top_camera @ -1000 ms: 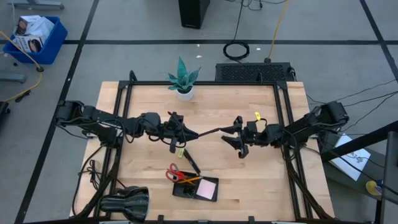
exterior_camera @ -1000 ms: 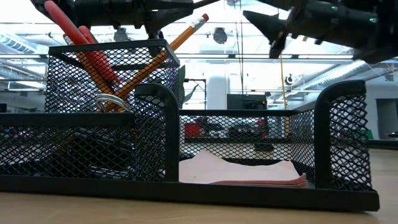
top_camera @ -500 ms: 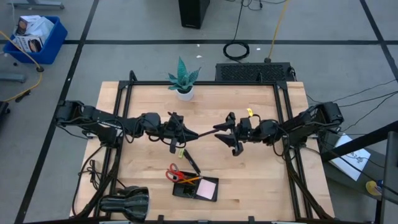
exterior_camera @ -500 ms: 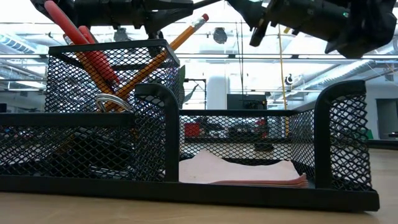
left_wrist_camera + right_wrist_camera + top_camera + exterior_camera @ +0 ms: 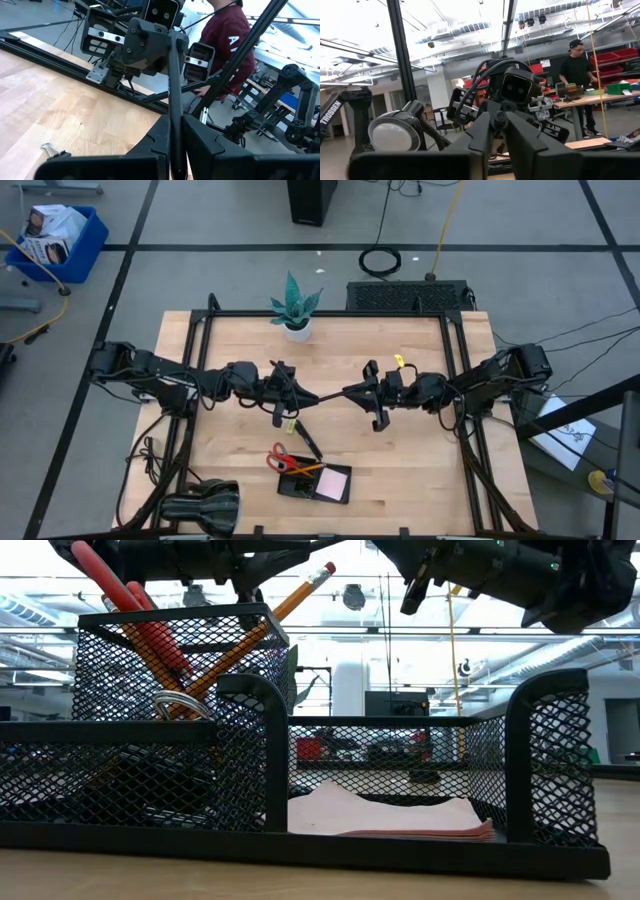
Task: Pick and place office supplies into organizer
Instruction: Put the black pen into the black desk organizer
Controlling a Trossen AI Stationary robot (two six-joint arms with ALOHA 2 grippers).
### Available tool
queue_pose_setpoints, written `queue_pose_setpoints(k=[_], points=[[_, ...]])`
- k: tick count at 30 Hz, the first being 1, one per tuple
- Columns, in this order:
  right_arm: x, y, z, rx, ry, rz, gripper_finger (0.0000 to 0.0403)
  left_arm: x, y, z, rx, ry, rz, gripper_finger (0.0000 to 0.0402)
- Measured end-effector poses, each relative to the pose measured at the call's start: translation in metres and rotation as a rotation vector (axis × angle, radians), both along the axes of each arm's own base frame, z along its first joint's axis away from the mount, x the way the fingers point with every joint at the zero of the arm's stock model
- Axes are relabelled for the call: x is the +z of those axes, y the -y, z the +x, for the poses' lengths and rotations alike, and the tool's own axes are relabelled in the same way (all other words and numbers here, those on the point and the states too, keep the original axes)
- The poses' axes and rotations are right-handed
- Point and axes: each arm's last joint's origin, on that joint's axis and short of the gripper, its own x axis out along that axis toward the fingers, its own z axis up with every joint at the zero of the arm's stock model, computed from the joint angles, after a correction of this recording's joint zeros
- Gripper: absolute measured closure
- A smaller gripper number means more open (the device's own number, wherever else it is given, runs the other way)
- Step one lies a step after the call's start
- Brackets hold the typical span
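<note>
A pale wooden table (image 5: 400,470) framed in black rails stands on a grey workshop floor, with a small potted teal plant (image 5: 295,308) at its far edge and a black rounded lamp-like cylinder (image 5: 203,506) at the near left corner. Near the front edge sits the low black mesh desk organizer (image 5: 315,483).

By the look of it, the task is partly done. In the low view the organizer's tall compartment already holds the red-handled scissors (image 5: 135,615) and an orange pencil (image 5: 270,620), and the open tray holds the pale pink-white square note pad (image 5: 390,817). A thin black pen (image 5: 308,442) and a small yellow piece (image 5: 288,425) lie loose on the wood just behind the organizer, and the left wrist view shows a tiny black clip (image 5: 50,148) on the table, so those three seem to be left.

Above the table's middle the two arms meet over a second thin black pen (image 5: 325,394), which spans the gap between them. The left gripper (image 5: 290,394) is clenched on one end; its wrist view shows the pen (image 5: 174,100) running up between the closed fingers. The right gripper (image 5: 352,391) sits at the other end with its fingers drawn nearly together, apparently pinching the tip, so this reads as a handover.

Whether the right fingers truly bear on the pen is hard to make out, since its wrist view does not show the tip. The loose items are hidden in the low view.
</note>
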Motion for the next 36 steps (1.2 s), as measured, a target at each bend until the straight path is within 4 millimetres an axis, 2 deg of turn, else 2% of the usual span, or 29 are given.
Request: queue_pose_setpoints(k=[3,11,14,19,26,31,36], points=[[0.000,0.000,0.000,-0.006,0.001,-0.014,0.0379,0.000,0.000,0.000,0.000,-0.001,-0.002,0.0361],[-0.001,0.000,0.000,-0.007,-0.007,-0.020,0.0368,0.000,0.000,0.000,0.001,-0.008,-0.028,0.0353],[-0.002,0.000,0.001,-0.008,-0.017,-0.037,0.0365,0.000,-0.001,0.000,0.004,-0.015,-0.049,0.0323],[-0.003,-0.001,0.001,-0.004,-0.033,-0.053,0.0375,-0.004,-0.009,-0.001,0.021,-0.074,-0.121,0.0247],[-0.001,-0.009,-0.002,0.061,-0.076,-0.073,0.0368,-0.004,-0.024,-0.009,0.040,-0.157,-0.115,0.0150],[-0.002,-0.028,0.000,0.085,-0.152,-0.153,0.0375,-0.001,-0.029,-0.015,0.075,-0.183,-0.114,0.0114],[0.006,-0.045,0.013,0.078,-0.250,-0.222,0.0369,0.007,-0.035,-0.024,0.106,-0.178,-0.077,0.0104]])
